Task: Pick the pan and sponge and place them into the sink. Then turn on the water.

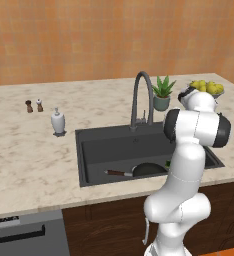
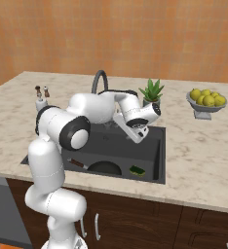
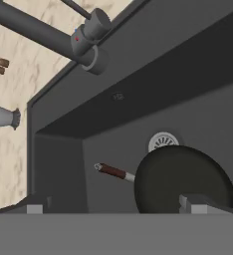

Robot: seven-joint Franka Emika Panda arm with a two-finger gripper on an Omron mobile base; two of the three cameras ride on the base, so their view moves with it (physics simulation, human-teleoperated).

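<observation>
Wide dark sink (image 1: 89, 150) lies under the arm; the pan (image 3: 183, 177) rests on its floor, handle pointing left, the sponge (image 2: 137, 170) beside it. Higher, the faucet (image 1: 141, 97) rises behind the basin, beyond the hand (image 2: 141, 132), its fingers apart, grasping nothing.

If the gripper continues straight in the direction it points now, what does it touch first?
Most likely the pan: in the hand view it lies in the sink, directly beyond the gripper fingertips. Depth is unclear, so the basin floor beside the pan is also possible.
</observation>
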